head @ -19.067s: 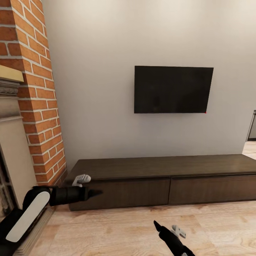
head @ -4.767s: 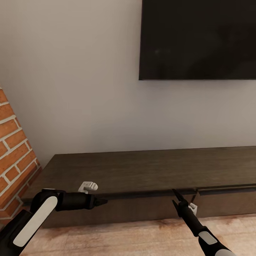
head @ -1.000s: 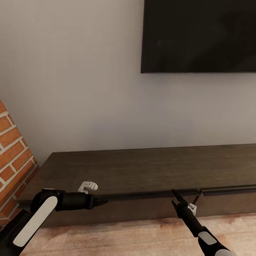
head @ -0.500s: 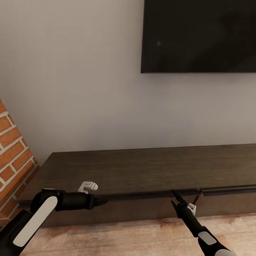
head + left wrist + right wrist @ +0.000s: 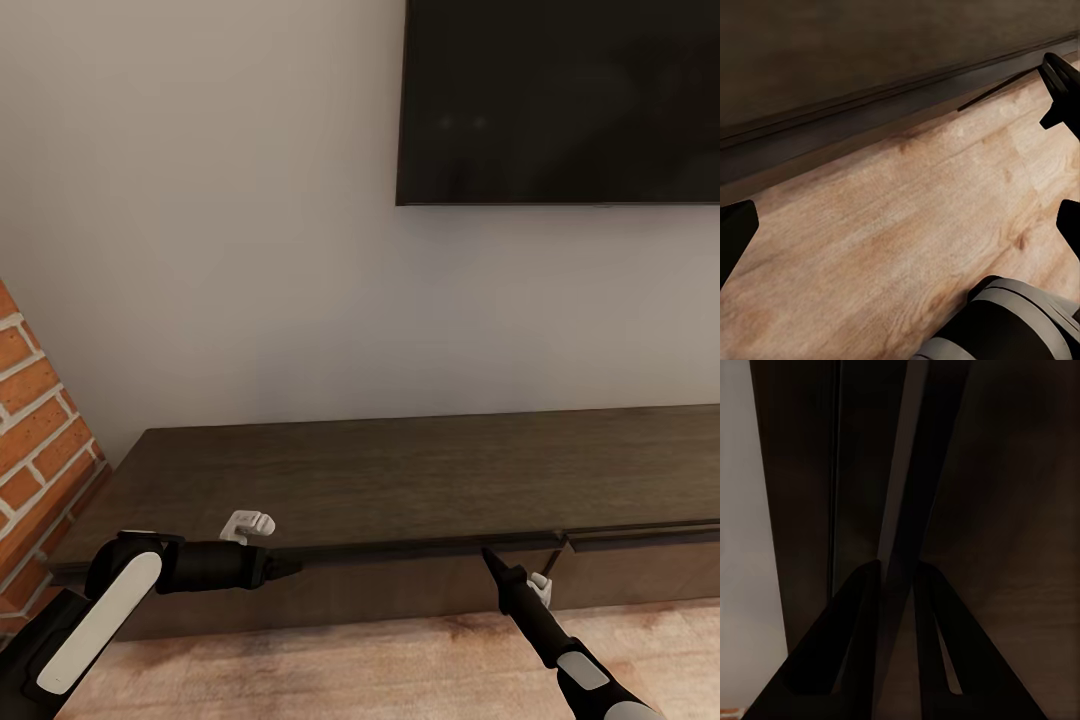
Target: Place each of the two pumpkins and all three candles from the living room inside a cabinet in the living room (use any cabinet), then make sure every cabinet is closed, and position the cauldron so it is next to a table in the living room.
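Cabinet (image 5: 400, 480): lower half of the head view, below the television (image 5: 560, 100).
Right gripper (image 5: 492, 556): fingers pinching the left drawer's top edge.
Left gripper (image 5: 290, 568): lower left; finger state unclear.

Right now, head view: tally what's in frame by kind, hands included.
cabinet: 1
drawer front: 2
wall TV: 1
brick column: 1
hand, left and right: 2
Total: 7
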### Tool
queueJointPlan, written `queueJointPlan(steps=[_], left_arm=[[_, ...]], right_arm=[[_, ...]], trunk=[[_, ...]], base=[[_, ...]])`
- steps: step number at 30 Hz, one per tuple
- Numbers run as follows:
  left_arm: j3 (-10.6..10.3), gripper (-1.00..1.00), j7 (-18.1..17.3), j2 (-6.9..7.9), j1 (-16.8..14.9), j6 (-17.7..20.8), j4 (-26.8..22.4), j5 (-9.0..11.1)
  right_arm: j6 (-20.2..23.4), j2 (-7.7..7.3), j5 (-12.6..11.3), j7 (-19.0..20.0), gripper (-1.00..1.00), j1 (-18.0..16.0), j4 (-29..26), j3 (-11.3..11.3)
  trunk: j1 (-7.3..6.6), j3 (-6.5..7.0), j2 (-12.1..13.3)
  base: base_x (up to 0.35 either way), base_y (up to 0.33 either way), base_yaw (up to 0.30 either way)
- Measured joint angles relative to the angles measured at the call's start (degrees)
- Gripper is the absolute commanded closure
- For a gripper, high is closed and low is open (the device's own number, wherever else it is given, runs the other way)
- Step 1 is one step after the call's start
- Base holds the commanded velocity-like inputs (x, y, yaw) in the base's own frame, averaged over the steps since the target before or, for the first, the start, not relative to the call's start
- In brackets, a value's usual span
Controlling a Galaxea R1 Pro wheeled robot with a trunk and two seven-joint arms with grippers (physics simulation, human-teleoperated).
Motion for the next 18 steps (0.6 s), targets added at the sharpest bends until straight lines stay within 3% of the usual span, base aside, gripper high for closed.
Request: queueJointPlan(steps=[18], left_arm=[[0.00,-1.00,0.00,0.00,0.00,0.00,0.00,-0.03]], right_arm=[[0.06,0.07,-0.12,-0.13,1.00,-0.01,-0.02,-0.08]], trunk=[[0.00,0.00,0.00]], base=[[0.000,0.000,0.000]])
